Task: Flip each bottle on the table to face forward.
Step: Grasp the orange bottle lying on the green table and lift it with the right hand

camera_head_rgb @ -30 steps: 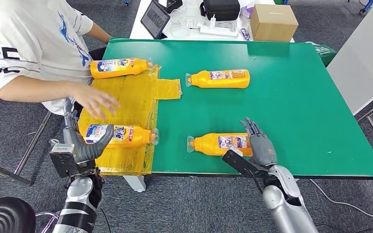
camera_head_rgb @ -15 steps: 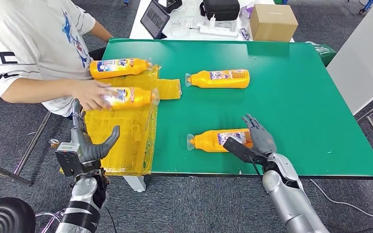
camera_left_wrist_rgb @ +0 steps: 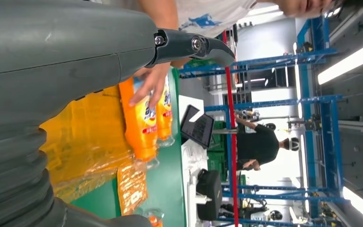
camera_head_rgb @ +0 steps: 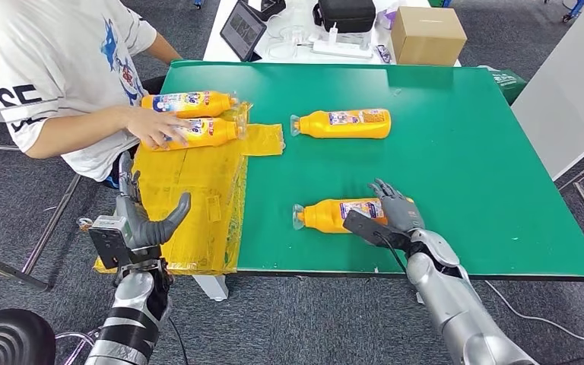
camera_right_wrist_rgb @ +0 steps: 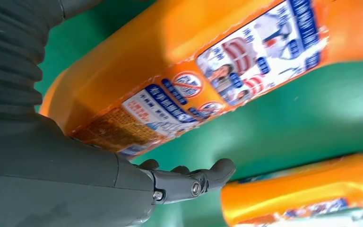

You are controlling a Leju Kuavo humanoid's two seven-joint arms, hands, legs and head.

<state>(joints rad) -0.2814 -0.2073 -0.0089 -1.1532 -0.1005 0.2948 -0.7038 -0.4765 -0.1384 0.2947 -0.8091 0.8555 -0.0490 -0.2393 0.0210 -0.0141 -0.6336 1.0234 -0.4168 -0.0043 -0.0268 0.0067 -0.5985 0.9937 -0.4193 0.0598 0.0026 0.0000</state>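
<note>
My right hand (camera_head_rgb: 397, 213) lies over the base end of the near bottle (camera_head_rgb: 342, 215), fingers spread across its side; whether they have closed round it I cannot tell, though in the wrist view the fingertips (camera_right_wrist_rgb: 217, 171) hang clear of its back label. That bottle rests on its side on the green table (camera_head_rgb: 464, 152), cap toward my left. I judge I am just taking hold for the flip; next I must wrap it firmly, then roll it label-up. My left hand (camera_head_rgb: 148, 224) hangs open and empty over the yellow mat (camera_head_rgb: 198, 198). Further off, another bottle (camera_head_rgb: 342, 123) waits, and a person's hand (camera_head_rgb: 152, 125) sets one bottle (camera_head_rgb: 201, 131) beside a second (camera_head_rgb: 186, 103).
</note>
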